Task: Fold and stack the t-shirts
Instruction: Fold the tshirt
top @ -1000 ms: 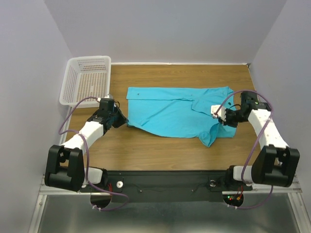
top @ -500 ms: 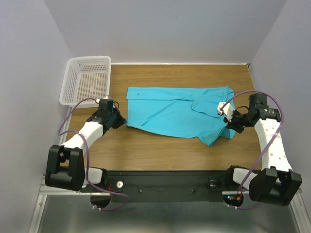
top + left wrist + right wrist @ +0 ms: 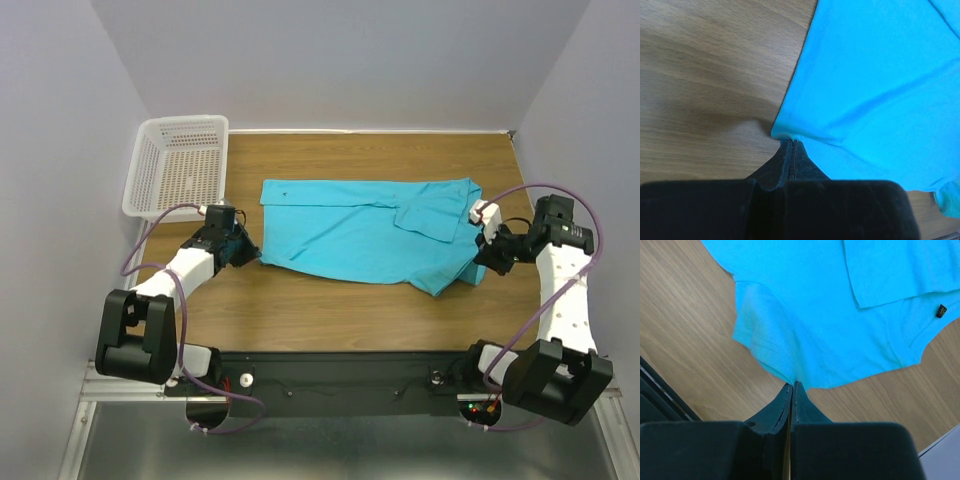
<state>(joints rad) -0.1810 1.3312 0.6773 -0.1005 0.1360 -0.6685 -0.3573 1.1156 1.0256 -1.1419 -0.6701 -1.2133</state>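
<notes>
Holds the t-shirt (image 3: 365, 230) spread across the table (image 3: 330, 300). Pinches its near left corner in the closed left gripper (image 3: 791, 142), its near right edge in the closed right gripper (image 3: 791, 385). Risks slipping off such thin pinches, or bunching the cloth, if pulled unevenly.

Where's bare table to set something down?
Bare table: a strip between shirt and back wall, right of the basket, and one between shirt and near edge. Crowded at both shirt ends, where left arm and right arm pinch it.
</notes>
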